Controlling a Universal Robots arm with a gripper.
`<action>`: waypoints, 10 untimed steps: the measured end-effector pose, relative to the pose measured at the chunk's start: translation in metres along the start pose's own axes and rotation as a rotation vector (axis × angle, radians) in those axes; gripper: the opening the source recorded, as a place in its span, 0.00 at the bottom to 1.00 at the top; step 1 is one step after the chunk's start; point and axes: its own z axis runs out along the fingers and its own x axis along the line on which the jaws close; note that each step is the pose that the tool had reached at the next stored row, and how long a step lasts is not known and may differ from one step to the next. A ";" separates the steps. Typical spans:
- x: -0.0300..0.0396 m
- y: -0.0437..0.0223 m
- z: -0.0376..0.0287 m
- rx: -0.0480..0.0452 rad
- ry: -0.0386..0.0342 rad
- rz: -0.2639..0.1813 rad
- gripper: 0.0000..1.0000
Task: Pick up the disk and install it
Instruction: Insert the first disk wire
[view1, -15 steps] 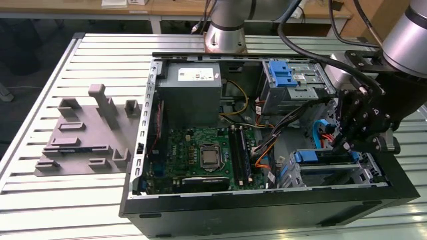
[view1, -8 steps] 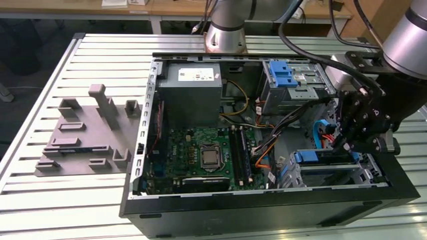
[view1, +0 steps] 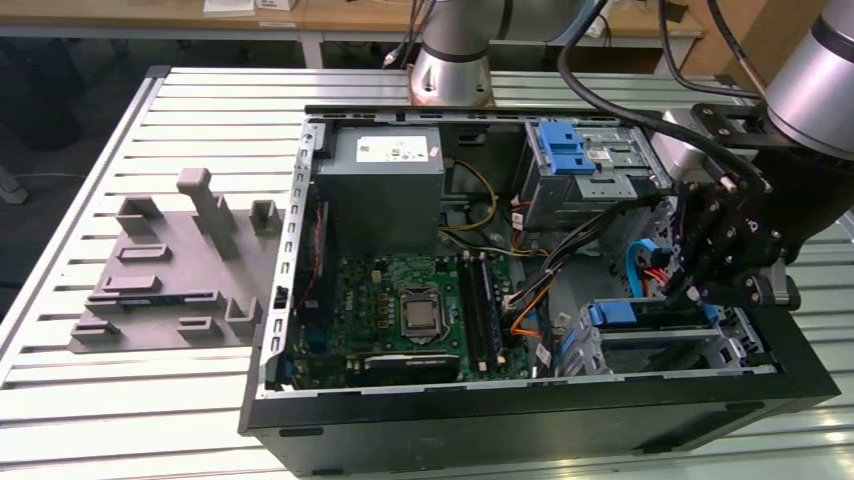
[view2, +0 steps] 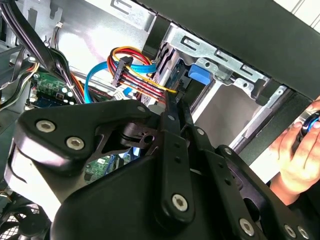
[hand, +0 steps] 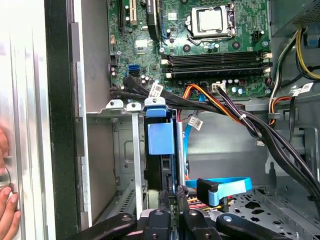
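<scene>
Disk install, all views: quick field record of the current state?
pincer: inside the case, at the disk's edge
disk: on edge in the cage slot, blue tab showing
case: open, lying on the table
hand: a person's, against the case's outer wall
blue cable: loose, near the pincer

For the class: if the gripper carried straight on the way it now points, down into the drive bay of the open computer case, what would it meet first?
Most likely the disk: in the first wrist view the gripper lines up with its blue carrier, seated upright in the drive cage. How much gap remains is unclear.
</scene>
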 end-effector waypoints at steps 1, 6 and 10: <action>0.0000 -0.0001 0.0001 -0.0004 0.0001 0.000 0.16; -0.0002 -0.0008 0.0005 -0.0023 -0.0009 0.000 0.16; -0.0001 -0.0012 -0.0001 -0.0047 0.0001 0.000 0.16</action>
